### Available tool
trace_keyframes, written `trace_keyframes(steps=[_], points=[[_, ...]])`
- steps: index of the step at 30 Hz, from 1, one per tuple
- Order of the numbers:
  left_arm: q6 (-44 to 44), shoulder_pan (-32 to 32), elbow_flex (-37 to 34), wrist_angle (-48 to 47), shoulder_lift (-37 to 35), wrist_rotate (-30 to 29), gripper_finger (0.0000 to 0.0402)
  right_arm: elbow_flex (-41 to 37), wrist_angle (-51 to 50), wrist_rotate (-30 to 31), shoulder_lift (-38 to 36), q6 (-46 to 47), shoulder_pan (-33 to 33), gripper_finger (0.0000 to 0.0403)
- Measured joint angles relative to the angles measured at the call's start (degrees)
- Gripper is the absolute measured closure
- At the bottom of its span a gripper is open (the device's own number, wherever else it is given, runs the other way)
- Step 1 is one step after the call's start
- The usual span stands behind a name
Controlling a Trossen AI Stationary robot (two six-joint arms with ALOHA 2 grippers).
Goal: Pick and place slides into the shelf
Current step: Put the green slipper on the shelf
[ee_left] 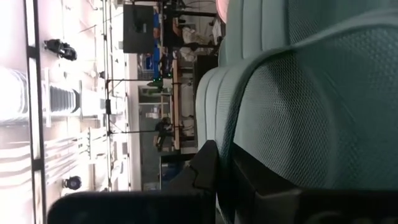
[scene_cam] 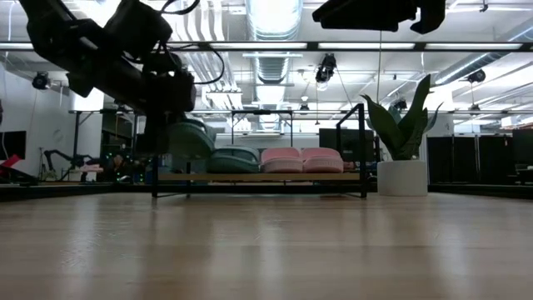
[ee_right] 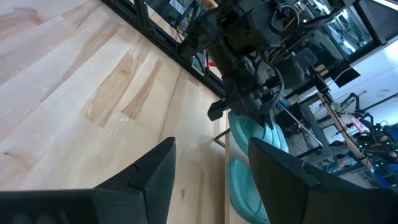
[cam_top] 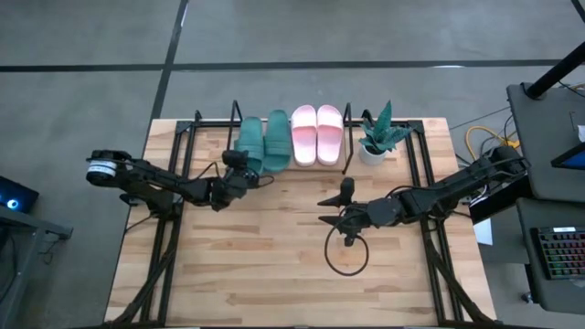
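The shelf (cam_top: 196, 126) stands at the table's far edge. On it a dark green slide (cam_top: 277, 140) and two pale pink slides (cam_top: 316, 134) lie side by side. A second dark green slide (cam_top: 249, 142) sits at their left, with my left gripper (cam_top: 239, 170) shut on its near end. In the low view this slide (scene_cam: 188, 138) stands higher than its neighbour (scene_cam: 234, 159). My right gripper (cam_top: 338, 206) hangs open over the middle of the table, holding nothing. My left gripper pinches the near end of the left green slide at its edge (ee_left: 225, 146), with one finger (ee_left: 206, 167) on the outside and the other against the textured footbed. The fingers come nearly level from the table's left. The slide tilts, near end raised; whether its far end rests on the shelf I cannot tell.
A potted plant in a white pot (cam_top: 377, 139) stands at the shelf's right end. A black cable loop (cam_top: 347, 252) hangs from my right arm above the table. The near half of the wooden table (cam_top: 274, 283) is bare.
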Motion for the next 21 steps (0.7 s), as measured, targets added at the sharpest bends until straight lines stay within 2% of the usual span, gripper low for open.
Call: trace_keyframes(steps=[12, 21], points=[[5.8, 1.6, -2.6, 0.3, 0.0, 1.6, 0.0401, 0.0, -0.3, 0.0, 0.0, 0.2, 0.0, 0.0211], [20.7, 1.7, -1.2, 3.8, -0.7, 0.6, 0.0401, 0.0, -0.6, 0.0, 0.0, 0.4, 0.0, 0.0211]])
